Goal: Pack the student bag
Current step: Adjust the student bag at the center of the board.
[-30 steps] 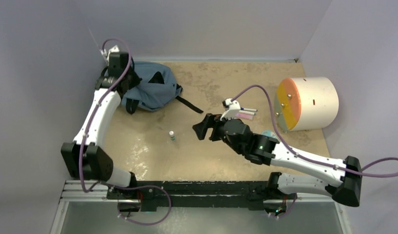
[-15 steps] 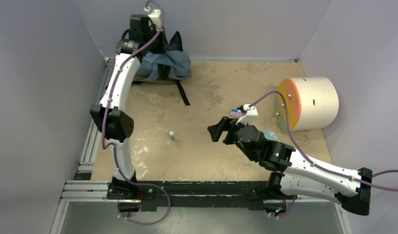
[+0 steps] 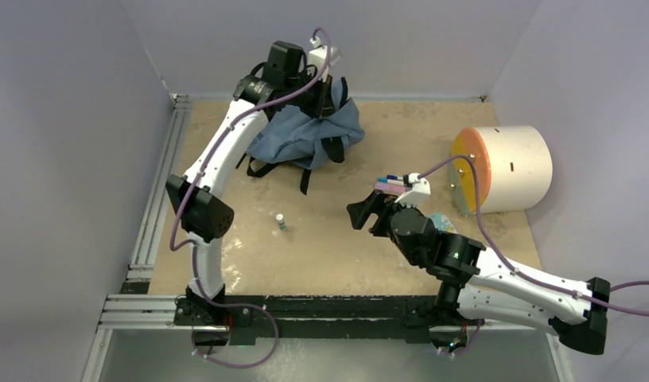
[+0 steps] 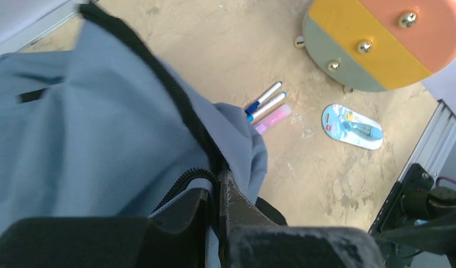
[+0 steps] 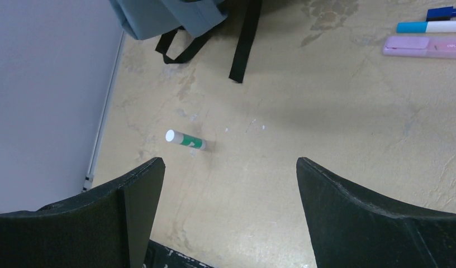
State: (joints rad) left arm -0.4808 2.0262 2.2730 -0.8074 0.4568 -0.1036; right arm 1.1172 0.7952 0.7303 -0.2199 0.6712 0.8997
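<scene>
The student bag [image 3: 305, 131], soft grey-blue with black straps, hangs lifted at the back middle of the table. My left gripper [image 3: 328, 89] is shut on its top edge. In the left wrist view the jaws [image 4: 220, 181] pinch the fabric beside the dark zipper of the bag [image 4: 91, 128]. My right gripper [image 3: 361, 215] is open and empty, well above the table's middle, and it shows in the right wrist view [image 5: 228, 164]. The bag's lower edge and straps [image 5: 175, 17] show at the top of that view.
A small glue stick [image 3: 281, 221] [image 5: 184, 140] lies mid-table. Two pens [image 4: 265, 100] and a pink highlighter [image 4: 273, 119] [image 5: 427, 47] lie right of the bag. A blue blister pack [image 4: 351, 127] lies near the white cylinder with an orange face [image 3: 504, 167].
My left arm has lifted the bag from the far left corner and carried it right along the back wall. My right gripper has drifted slightly right, still open.
</scene>
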